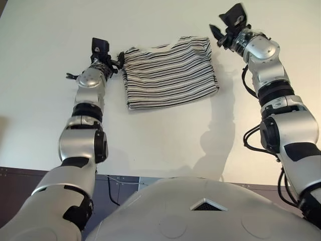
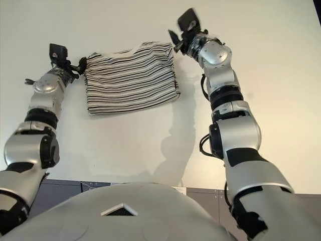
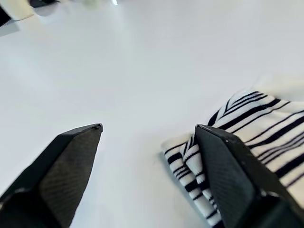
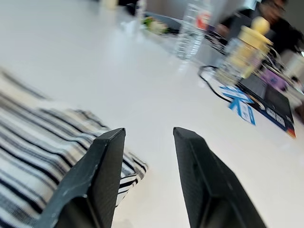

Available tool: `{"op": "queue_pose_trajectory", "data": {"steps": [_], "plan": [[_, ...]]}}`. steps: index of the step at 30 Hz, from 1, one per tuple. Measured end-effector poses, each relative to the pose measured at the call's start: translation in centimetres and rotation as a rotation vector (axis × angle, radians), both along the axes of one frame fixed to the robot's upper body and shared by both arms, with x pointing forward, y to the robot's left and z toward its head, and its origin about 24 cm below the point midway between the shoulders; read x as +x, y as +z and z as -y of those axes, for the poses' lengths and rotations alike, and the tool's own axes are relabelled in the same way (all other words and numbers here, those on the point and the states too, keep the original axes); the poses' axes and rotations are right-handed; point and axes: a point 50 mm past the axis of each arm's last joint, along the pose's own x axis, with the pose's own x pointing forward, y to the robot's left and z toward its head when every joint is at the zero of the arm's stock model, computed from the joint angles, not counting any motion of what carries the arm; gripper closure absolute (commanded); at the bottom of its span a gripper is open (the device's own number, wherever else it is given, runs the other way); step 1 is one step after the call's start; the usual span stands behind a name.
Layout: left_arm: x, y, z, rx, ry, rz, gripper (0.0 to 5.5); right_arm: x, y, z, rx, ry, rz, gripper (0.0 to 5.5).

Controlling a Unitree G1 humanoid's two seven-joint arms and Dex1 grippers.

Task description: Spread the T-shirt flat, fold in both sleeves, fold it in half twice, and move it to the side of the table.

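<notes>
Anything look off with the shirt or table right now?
Mostly tidy. The T-shirt lies slightly askew, and its far left corner is bunched up beside the open left gripper. No spills or damage visible.

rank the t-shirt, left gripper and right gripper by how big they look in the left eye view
1. T-shirt, clearly largest.
2. Then right gripper and left gripper, near alike. The right looks slightly bigger, perhaps only from being nearer the camera, so I won't rank them.

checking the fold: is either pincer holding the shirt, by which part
Nothing is held. The left pincer is open at the left corner of the shirt, the right pincer open by its right corner.
</notes>
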Motion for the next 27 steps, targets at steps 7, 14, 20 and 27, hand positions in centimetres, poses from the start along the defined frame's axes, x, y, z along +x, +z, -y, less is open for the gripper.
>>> {"op": "queue_pose_trajectory", "data": {"steps": [7, 14, 20, 27], "plan": [[1.1, 3.6, 5.5, -0.188, -0.220, 0.161, 1.89, 1.1, 0.5, 0.0, -0.226, -0.011, 0.087, 3.66], [-1.1, 3.1, 1.2, -0.236, 0.087, 0.208, 1.89, -0.8, -3.4, 0.1, -0.402, 0.080, -0.004, 3.66], [-1.6, 4.5, 2.5, -0.252, 0.116, 0.276, 1.89, -1.2, -2.8, 2.4, -0.440, 0.200, -0.126, 3.66], [-4.3, 4.2, 0.5, -0.219, 0.224, 0.283, 1.89, -7.4, -2.1, 9.8, -0.406, 0.466, -0.190, 3.66]]}}
